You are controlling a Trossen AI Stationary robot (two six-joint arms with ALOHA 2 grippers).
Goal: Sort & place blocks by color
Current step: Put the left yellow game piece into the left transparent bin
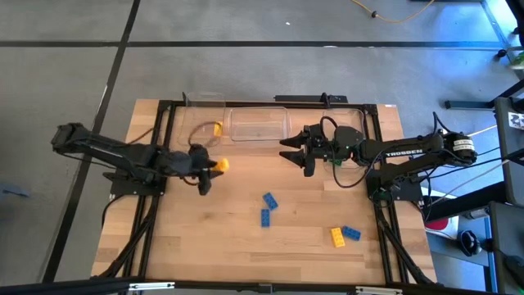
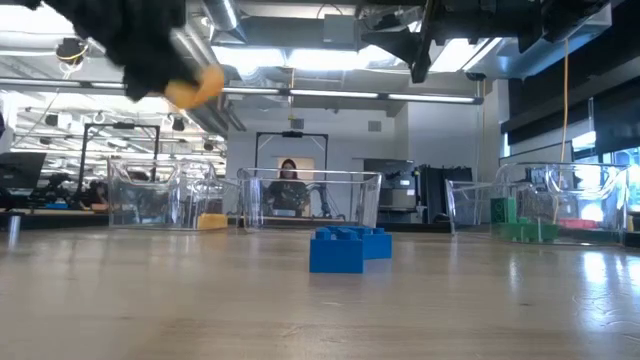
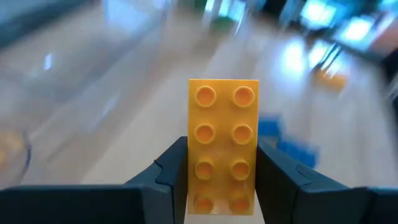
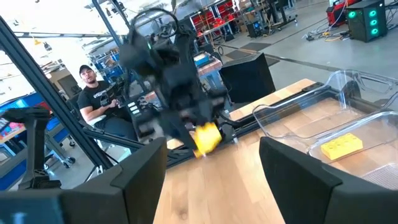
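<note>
Gripping yellow block, left claw

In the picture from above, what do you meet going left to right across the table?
Left gripper holding a yellow brick → two blue bricks → right gripper, open and empty → yellow brick → blue brick.

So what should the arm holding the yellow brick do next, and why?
Probably carry it toward the clear plastic bin that already holds a yellow studded brick. The left gripper is clamped on a matching yellow studded plastic brick, lifted off the wooden table, close beside that bin.
</note>
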